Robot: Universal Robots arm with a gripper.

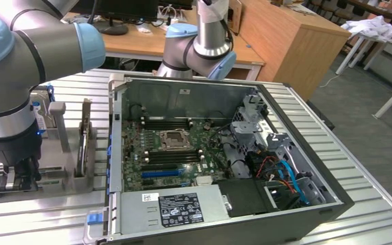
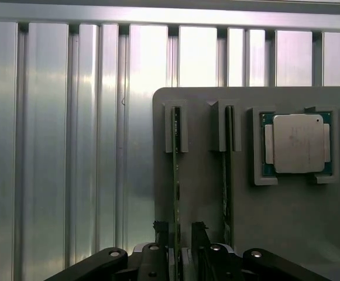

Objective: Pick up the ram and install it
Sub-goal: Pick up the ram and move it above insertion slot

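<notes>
The ram [image 2: 176, 170], a thin green board, stands on edge in a slot of the grey holder plate [image 2: 205, 193]. A second stick [image 2: 228, 175] stands in the slot beside it. My gripper [image 2: 179, 231] is open, with one dark finger [image 2: 161, 229] on each side of the first stick's near end and a small gap to each. In the exterior view the gripper [image 1: 20, 179] is low over the holder [image 1: 63, 178], at the exterior view's left of the open computer case [image 1: 210, 153].
A square silver processor chip [image 2: 298, 143] lies in a recess of the holder beyond the second stick. The motherboard [image 1: 175, 150] in the case has an empty processor socket [image 1: 175, 138] with black memory slots [image 1: 172, 122] beside it. Ribbed metal table [image 2: 70, 146] surrounds the holder.
</notes>
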